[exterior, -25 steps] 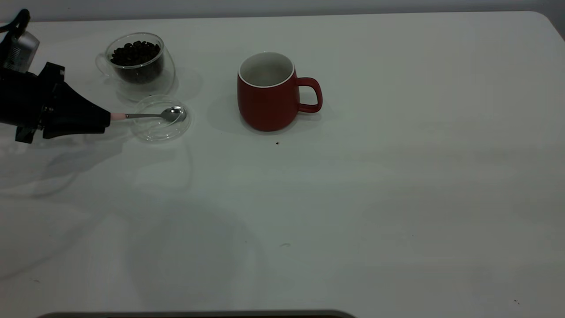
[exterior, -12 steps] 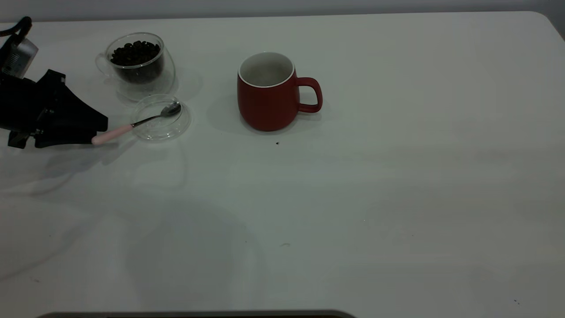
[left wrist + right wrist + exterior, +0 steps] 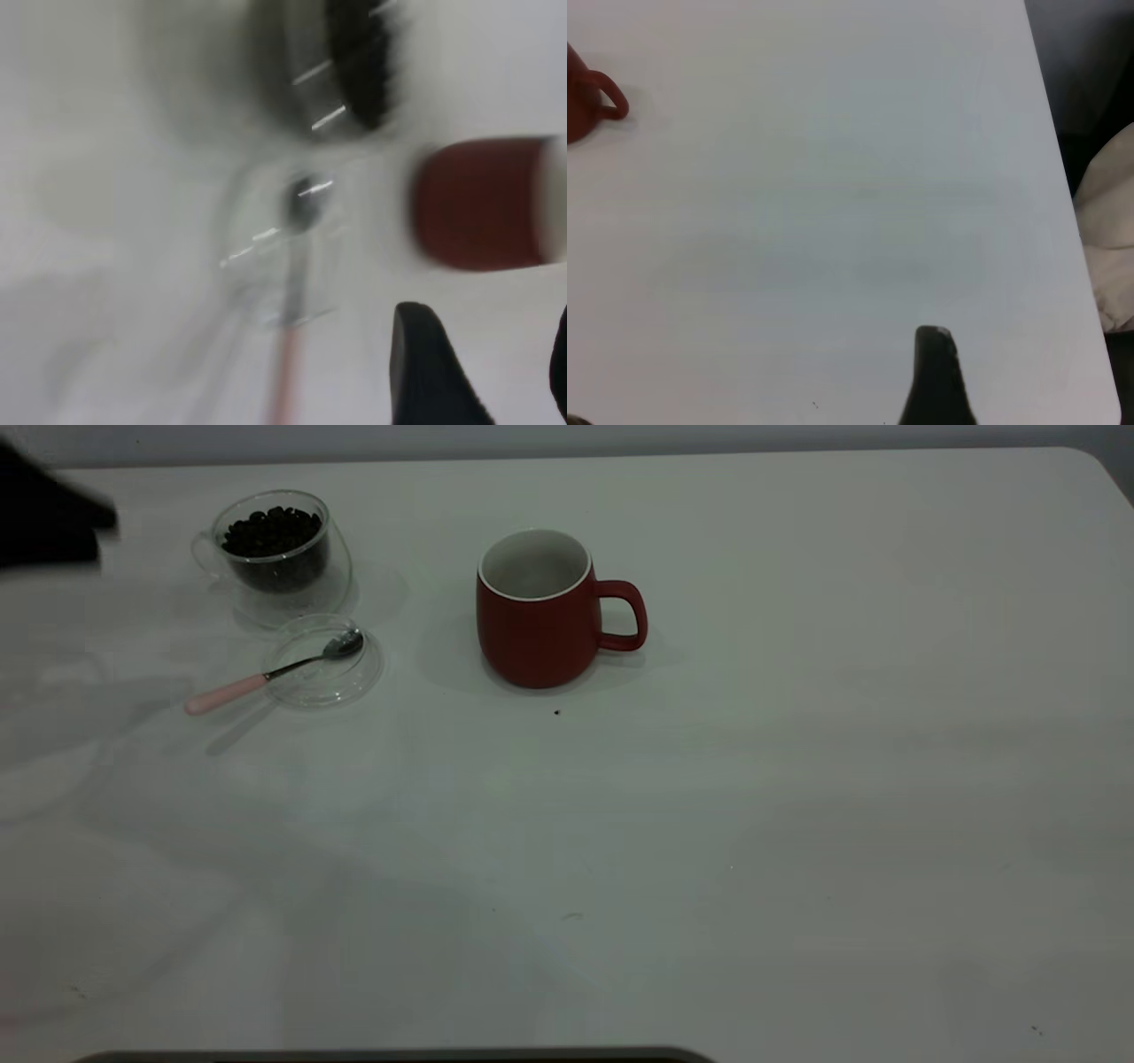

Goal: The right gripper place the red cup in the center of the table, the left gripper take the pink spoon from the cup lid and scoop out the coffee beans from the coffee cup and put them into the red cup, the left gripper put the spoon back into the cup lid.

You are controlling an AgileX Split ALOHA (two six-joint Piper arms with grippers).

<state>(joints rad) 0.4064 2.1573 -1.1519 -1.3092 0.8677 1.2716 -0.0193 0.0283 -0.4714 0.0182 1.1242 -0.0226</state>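
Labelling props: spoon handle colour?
Pale pink; the pink spoon has a shiny metal bowl resting in the cup lid. Clearest in the exterior view.

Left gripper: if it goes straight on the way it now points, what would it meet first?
Probably the red cup: in the left wrist view it lies straight ahead of the open left gripper. The pink spoon and the cup lid lie off that line. Depth is unclear.

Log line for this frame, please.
left claw: open, empty, far left | pink spoon: bowl in cup lid, handle raised above table | red cup: mid-table, upright | right claw: over table, right side
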